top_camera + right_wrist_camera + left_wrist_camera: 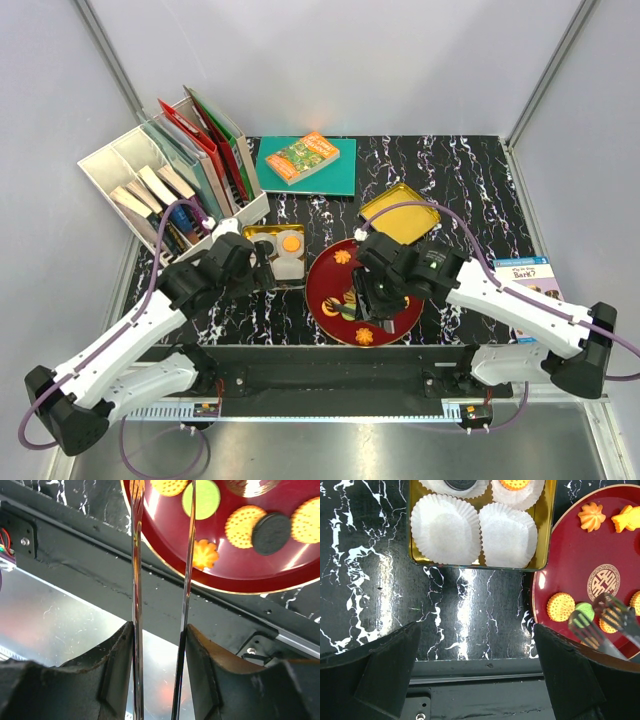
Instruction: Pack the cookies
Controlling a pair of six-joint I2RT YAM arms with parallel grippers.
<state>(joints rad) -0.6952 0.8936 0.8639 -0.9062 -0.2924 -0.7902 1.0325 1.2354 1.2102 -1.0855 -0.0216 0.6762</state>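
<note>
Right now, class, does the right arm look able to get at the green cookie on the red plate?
Probably yes. The right hand holds tongs whose tips are close beside the green cookie on the red plate. No other cookie lies on it, and nothing blocks the way.

Red plate (322, 285), gold tin (548, 525), file rack (110, 165)

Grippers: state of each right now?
Left gripper: open, empty.
Right gripper: closed on tongs.
</note>
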